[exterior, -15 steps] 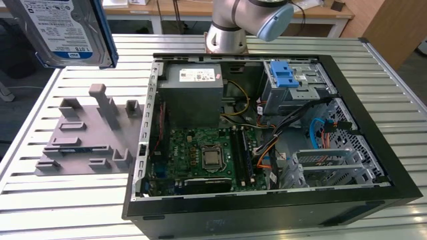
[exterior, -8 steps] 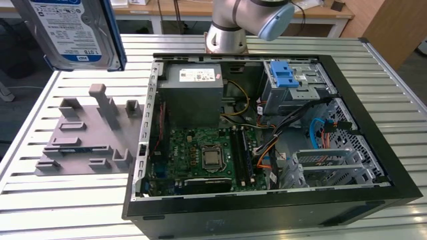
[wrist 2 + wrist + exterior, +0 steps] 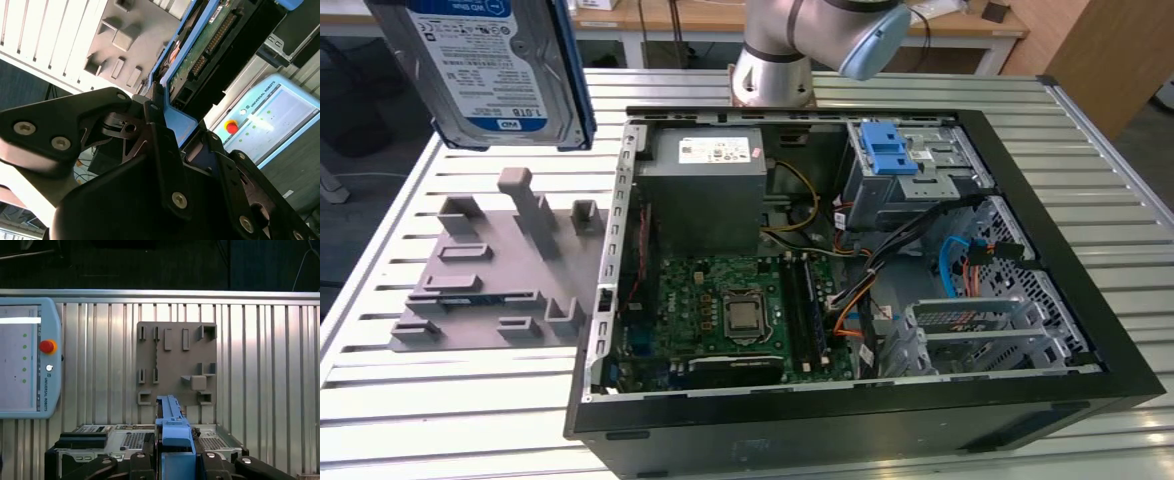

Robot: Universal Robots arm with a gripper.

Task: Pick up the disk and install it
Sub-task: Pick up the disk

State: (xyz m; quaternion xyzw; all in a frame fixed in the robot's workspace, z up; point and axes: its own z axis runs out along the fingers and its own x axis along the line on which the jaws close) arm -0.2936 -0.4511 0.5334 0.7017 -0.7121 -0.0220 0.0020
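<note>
Black hand (image 3: pixel 177 125) clamped on silver rectangular hard disk (image 3: pixel 500 70) w/ blue plastic bracket, held up in air, approx 10 o'clock from open black PC case (image 3: pixel 854 425).

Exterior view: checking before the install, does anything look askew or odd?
Nothing stands out. The silver hard drive in its blue bracket hangs slightly tilted, clamped in the black gripper, clear of the grey slotted fixture.

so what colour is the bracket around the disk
Blue; the bracket on the disk shows best in the first wrist view, in the gripper.
</note>
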